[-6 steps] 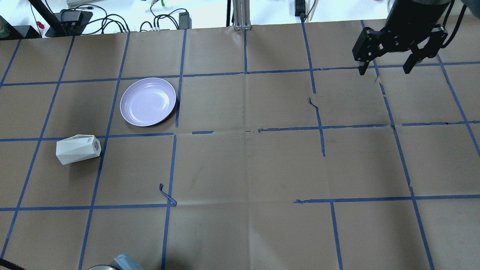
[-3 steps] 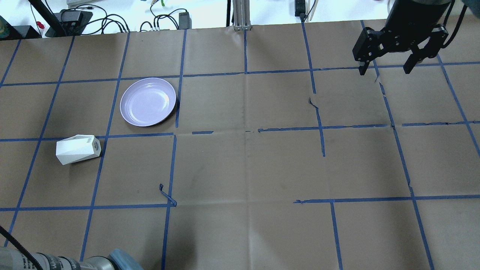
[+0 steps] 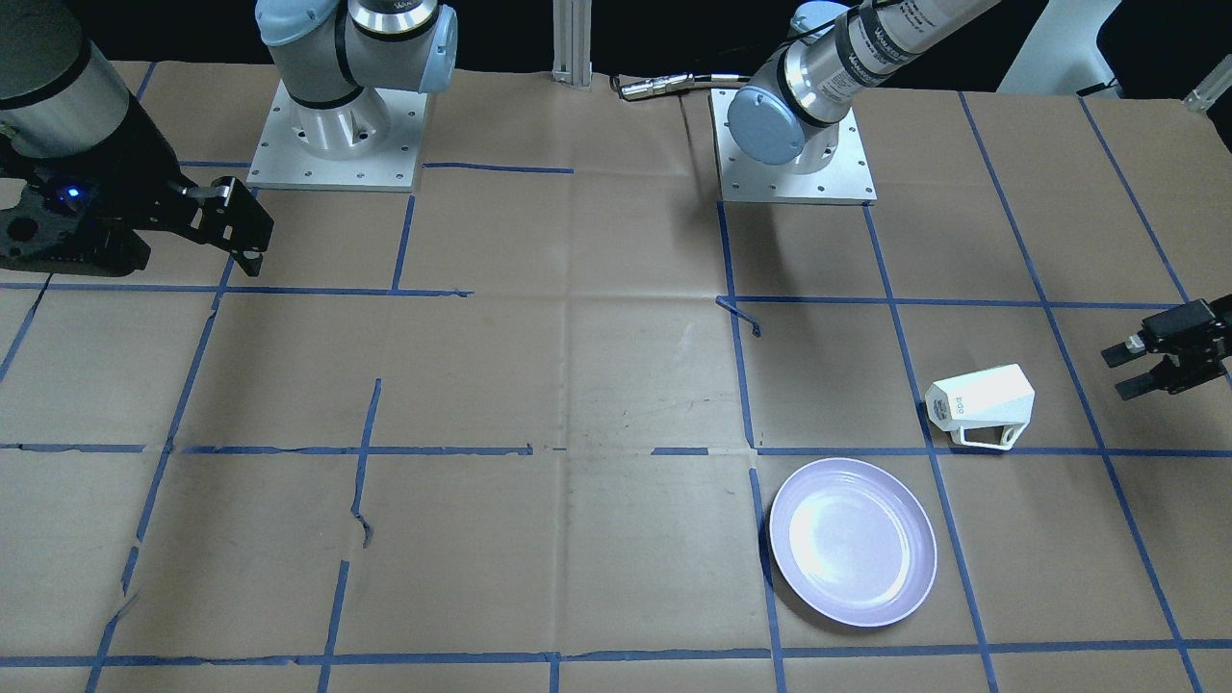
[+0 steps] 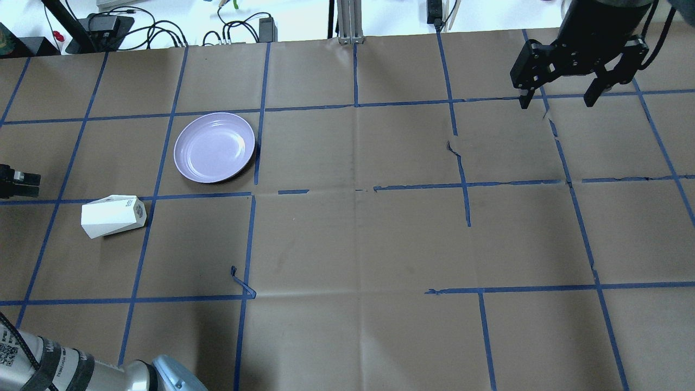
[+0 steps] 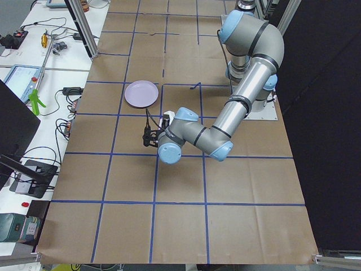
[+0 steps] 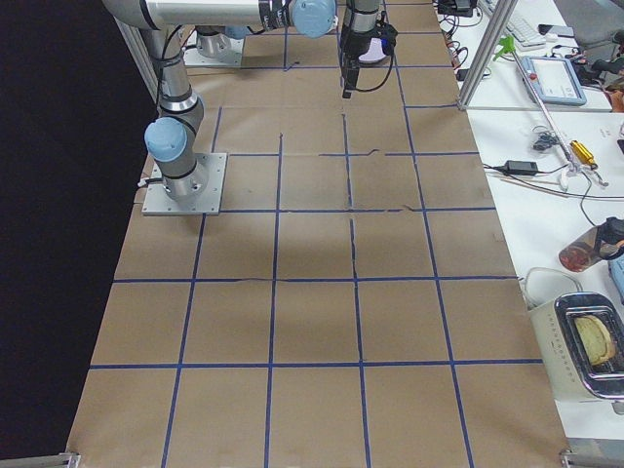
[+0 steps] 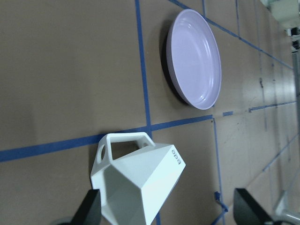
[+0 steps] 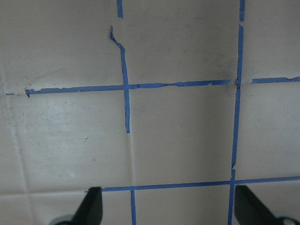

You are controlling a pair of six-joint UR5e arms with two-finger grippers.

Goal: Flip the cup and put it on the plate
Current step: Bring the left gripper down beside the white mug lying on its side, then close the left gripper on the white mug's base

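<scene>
1. where the overhead view begins at its left edge, the left end effector [image 4: 36, 184] is released, its fingers [image 7: 90, 210] spread wide with nothing gripped, near the cup but apart from it.
2. the cup [image 4: 113, 216] lies on its side on the table [image 4: 353, 244], its hexagonal mouth turned toward that end effector and its lettered base pointing the other way.
3. the plate [image 4: 214, 147] rests flat on the table, near the cup without touching it, with a blue tape line [image 4: 206, 194] running between them.
4. far right, the right end effector [image 4: 556, 100] hangs released, fingers apart and holding nothing, well apart from cup and plate.
</scene>
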